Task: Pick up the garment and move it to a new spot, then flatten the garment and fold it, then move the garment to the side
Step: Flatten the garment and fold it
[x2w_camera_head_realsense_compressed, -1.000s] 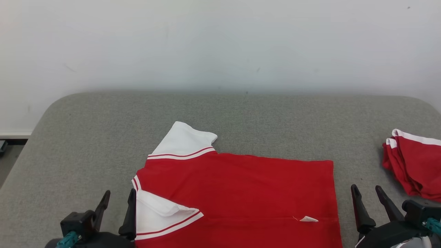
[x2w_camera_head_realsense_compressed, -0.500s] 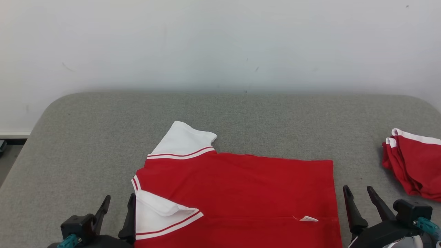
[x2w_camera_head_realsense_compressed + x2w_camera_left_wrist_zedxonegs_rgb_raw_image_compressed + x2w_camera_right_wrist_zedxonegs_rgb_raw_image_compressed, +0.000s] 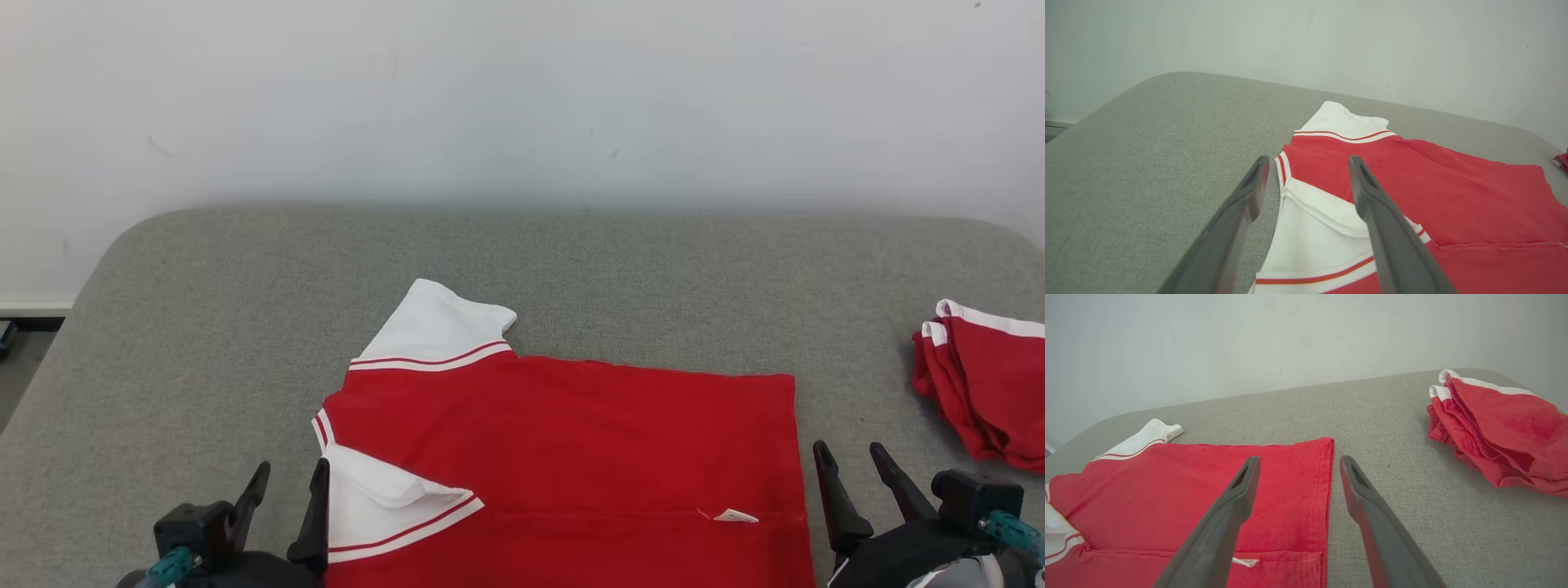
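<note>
Left claw and right claw both gaping, empty, garment flat between them, sleeve just ahead of the left one. Looks staged for folding.

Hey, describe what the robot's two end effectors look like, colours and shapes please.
The left end effector and right end effector match: each has two long, dark grey, tapering fingers with a slot near the tip, on a black blocky base with a teal fitting.
</note>
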You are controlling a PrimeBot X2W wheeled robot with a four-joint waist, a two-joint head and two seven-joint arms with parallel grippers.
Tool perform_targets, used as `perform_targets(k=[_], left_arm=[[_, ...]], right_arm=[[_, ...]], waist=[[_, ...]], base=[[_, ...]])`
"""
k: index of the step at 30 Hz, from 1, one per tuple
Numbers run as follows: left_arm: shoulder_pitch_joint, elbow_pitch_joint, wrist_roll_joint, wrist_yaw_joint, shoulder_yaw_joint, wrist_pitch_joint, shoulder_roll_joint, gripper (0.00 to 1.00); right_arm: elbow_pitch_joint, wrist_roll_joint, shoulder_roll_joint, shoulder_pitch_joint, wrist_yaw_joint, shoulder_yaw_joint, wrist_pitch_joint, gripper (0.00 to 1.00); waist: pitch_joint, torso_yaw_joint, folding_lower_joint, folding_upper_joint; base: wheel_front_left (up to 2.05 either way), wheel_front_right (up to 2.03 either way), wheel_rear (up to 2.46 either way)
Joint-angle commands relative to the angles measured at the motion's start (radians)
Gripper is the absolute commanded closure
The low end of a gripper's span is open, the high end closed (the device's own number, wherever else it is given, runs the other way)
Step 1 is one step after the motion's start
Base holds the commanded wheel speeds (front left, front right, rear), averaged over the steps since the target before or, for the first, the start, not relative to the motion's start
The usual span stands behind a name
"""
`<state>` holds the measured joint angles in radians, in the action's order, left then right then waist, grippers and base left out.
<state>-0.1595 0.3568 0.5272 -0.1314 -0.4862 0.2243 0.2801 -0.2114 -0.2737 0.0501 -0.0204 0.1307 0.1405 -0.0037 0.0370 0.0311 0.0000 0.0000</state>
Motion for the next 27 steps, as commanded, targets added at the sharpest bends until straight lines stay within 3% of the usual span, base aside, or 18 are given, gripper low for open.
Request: perform_targets(k=[1,8,17,27], left_arm=[[-0.016,0.003,0.005,0.003,-0.001,-0.003,0.002,0.0],[-0.073,0.036,0.011,0.021,-0.026,-0.08,-0.001,0.0],[-0.315,0.11,-0.028,-0.008,-0.058,-0.313,-0.002,0.0],[-0.58,0.207,-0.024,-0.018,-0.056,-0.428,-0.071,0.0]], right_arm=[[0.0,0.006,0.004,0.007,0.0,0.005,0.003,0.0],[-0.013,0.019,0.002,0.033,0.0,0.075,0.108,0.0],[0.029,0.045,0.002,0.195,0.0,0.137,0.337,0.0],[0.076,0.138,0.002,0.409,0.0,0.196,0.599,0.0]], waist=[[-0.004,0.0,0.0,0.0],[-0.04,0.005,0.0,0.0],[-0.18,-0.002,0.0,0.0],[-0.361,-0.004,0.0,0.0]], base=[[0.0,0.0,0.0],[0.0,0.0,0.0],[0.0,0.0,0.0],[0.0,0.0,0.0]])
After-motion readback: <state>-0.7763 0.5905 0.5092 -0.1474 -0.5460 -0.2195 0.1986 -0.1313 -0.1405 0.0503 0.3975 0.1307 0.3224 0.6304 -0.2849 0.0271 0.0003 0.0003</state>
